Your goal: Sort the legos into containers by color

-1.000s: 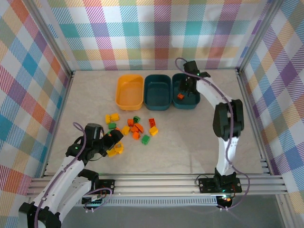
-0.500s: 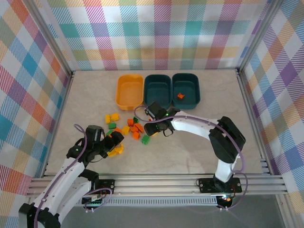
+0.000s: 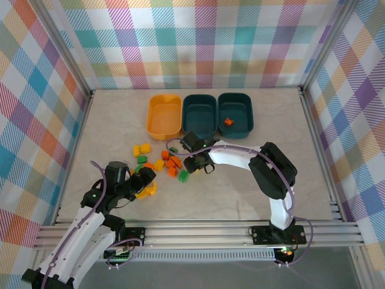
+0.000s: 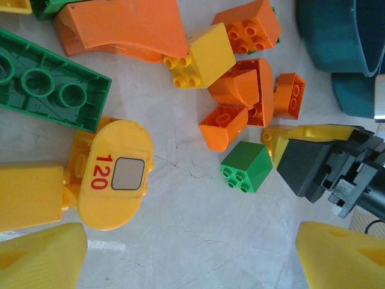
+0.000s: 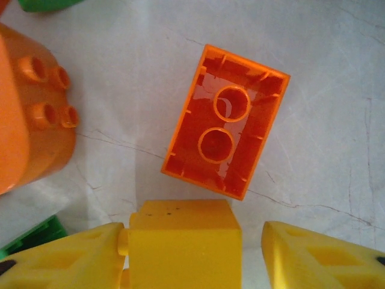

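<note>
Work surface — a pale marbled table top (image 3: 240,192) with fine dark veins, seen close up in both wrist views. Enclosure — plaid fabric panels (image 3: 204,42) in pastel checks line the back and both sides. Aluminium frame rails (image 3: 198,232) run along the near edge. Slanted aluminium posts (image 3: 62,45) rise from the rear corners.

White arm links (image 3: 231,158), black joints, purple cables, yellow claw fingers (image 5: 319,256).
</note>
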Available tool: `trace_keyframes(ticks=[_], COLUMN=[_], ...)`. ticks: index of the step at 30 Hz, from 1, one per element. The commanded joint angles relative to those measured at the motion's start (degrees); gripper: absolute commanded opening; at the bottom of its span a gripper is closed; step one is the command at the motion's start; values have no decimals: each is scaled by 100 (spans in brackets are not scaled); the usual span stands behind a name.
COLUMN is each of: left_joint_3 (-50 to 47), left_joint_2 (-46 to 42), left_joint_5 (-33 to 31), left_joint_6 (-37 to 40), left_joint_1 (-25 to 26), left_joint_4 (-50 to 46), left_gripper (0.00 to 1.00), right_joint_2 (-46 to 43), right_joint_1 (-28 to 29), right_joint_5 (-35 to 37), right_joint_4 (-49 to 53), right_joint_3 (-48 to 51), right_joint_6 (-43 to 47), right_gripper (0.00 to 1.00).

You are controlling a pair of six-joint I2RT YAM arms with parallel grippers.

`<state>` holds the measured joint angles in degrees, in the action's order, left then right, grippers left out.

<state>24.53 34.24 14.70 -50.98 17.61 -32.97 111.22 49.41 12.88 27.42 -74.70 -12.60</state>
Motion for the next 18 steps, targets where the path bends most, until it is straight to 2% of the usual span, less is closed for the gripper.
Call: trace_keyframes(ticks=[1,7,14,18], left_joint_3=[-24,15,74,159], left_joint_2=[11,268,585,812], left_joint_5=[-82,-38,-63,-296], left_joint_6=[-39,-35,18,-53], left_joint_1=[68,76,100,147], left_joint_4=[-65,102,249,144], left_gripper=[90,90,90,89], right_joint_2=[62,-215,-1182,-932], right_joint_1=[-61,-98,-254,-715], right_joint_5=[75,133,180,267], right_joint_4=[-9,18,-106,-315], right_joint_3=[-17,251,244,-361], right_joint_6=[11,-51,-245,-252], right_gripper=[57,40,35,34])
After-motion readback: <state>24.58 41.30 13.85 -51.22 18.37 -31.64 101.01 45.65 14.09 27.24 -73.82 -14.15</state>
